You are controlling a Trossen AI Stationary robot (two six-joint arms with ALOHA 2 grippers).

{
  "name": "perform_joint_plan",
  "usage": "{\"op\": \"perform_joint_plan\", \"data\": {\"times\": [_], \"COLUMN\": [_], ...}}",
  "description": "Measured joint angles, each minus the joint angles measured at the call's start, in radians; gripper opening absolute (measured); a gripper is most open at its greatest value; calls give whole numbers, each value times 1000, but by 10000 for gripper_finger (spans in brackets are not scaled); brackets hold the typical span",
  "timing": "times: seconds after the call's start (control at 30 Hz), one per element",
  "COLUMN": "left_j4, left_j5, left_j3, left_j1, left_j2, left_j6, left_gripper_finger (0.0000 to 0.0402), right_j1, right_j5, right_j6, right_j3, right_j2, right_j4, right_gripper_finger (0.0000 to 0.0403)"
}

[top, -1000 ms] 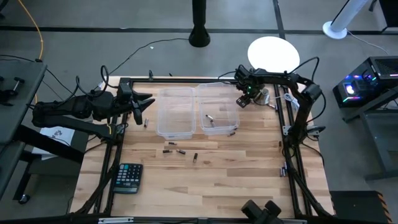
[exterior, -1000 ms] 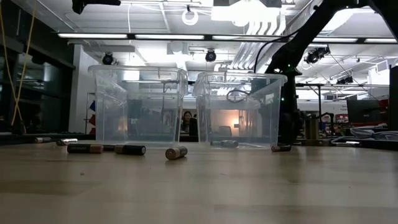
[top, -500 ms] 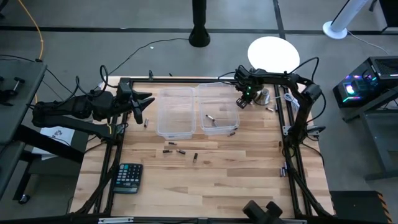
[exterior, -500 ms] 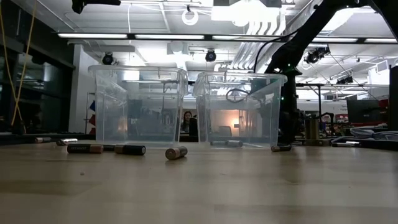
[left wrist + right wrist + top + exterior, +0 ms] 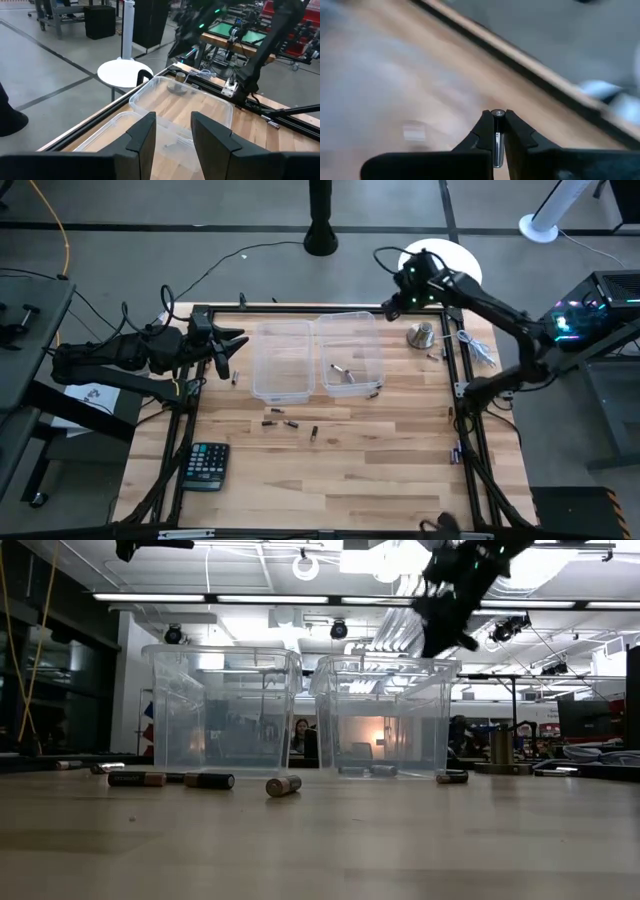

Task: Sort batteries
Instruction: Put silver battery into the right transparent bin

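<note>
The battery (image 5: pixel 498 135) you were carrying sat pinched between the fingertips of the right claw (image 5: pixel 498 117), held upright by a narrow strip of its length, with its metal end cap poking just above the tips; that claw (image 5: pixel 412 288) was raised high above the far right corner of the surface (image 5: pixel 380 470), beyond the right bin (image 5: pixel 350 355) and near the silver bell (image 5: pixel 421 334). With so thin a grip, a fast swing could have let the cell pivot or slide out, and from that height it would likely have bounced on the wood and rolled, perhaps off the edge or in among the loose cells. If you had released it before the claw was over the correct tub, it could have struck the rim and glanced into the left bin (image 5: pixel 282 360), which stood touching its neighbour, and mixed the sorts. A couple of batteries (image 5: pixel 342 375) already lay in the right bin, one lay just outside its near corner, and several more waited in front of the bins (image 5: pixel 280 423). Your left claw (image 5: pixel 172 132) waited with its fingers apart by the left bin (image 5: pixel 107 132), so a sweep across could have nudged that tub
</note>
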Motion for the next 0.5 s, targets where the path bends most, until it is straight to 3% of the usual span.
{"op": "perform_joint_plan", "data": {"times": [0.1,0.23,0.4,0.5], "left_j4": [0,-1,-2,-1], "left_j5": [0,0,1,1], "left_j3": [0,0,0,0], "left_j1": [0,0,0,0], "left_j2": [0,0,0,0], "left_j6": [0,1,2,2], "left_gripper_finger": [117,117,117,117], "right_j1": [91,255,399,418], "right_j5": [-101,-121,78,103], "right_j6": [84,138,214,227], "right_j3": [-12,-20,-20,-20], "right_j2": [-45,-50,-30,-24], "right_j4": [46,46,42,45], "right_gripper_finger": [3,10,49,94]}}
